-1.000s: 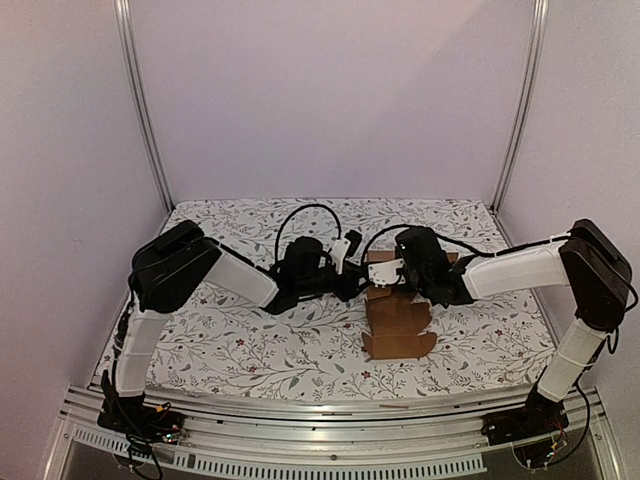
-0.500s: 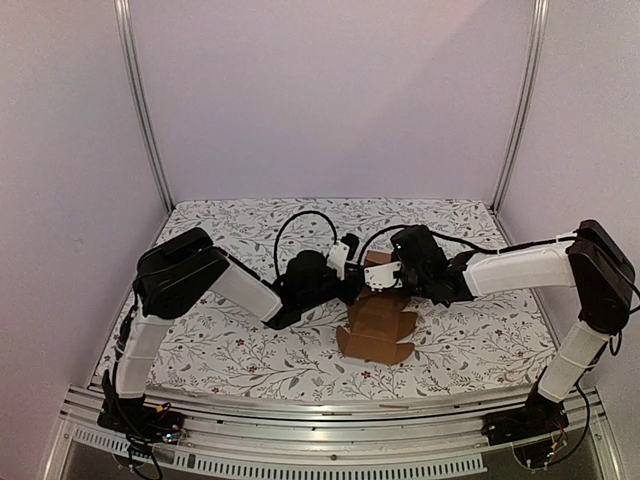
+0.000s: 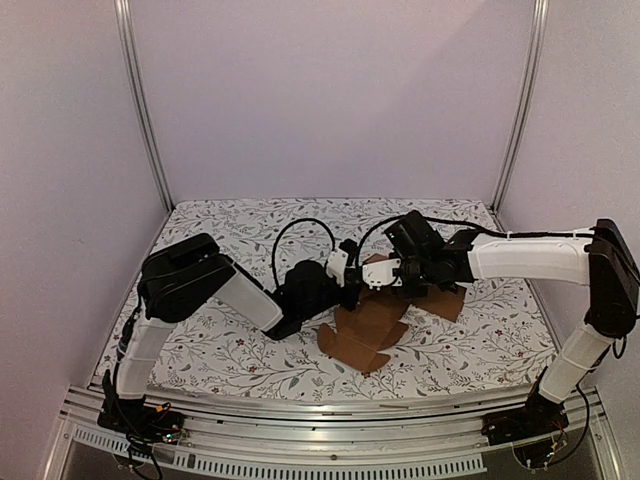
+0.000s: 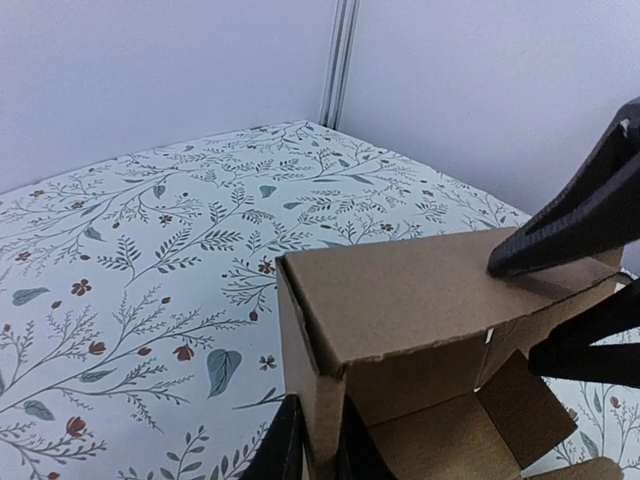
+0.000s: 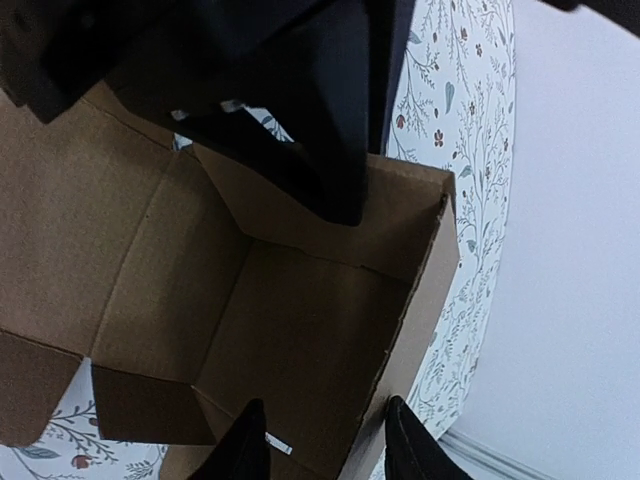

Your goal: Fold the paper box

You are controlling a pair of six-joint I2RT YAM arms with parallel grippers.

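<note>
Box (image 3: 365, 325) is sitting mid-tabletop (image 3: 220, 345), half folded, loose flaps spreading out toward my bases. My left gripper (image 4: 318, 445) is pinching one upright wall, closed down on it. Further back, my right gripper (image 5: 320, 440) is straddling another wall, jaws apart, hanging loose around it.

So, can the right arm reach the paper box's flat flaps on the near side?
Probably yes. The flat flaps lie bare on the table, and nothing stands between them and the right gripper, which is open at the paper box's raised wall. The left gripper pinches a wall farther left.
</note>
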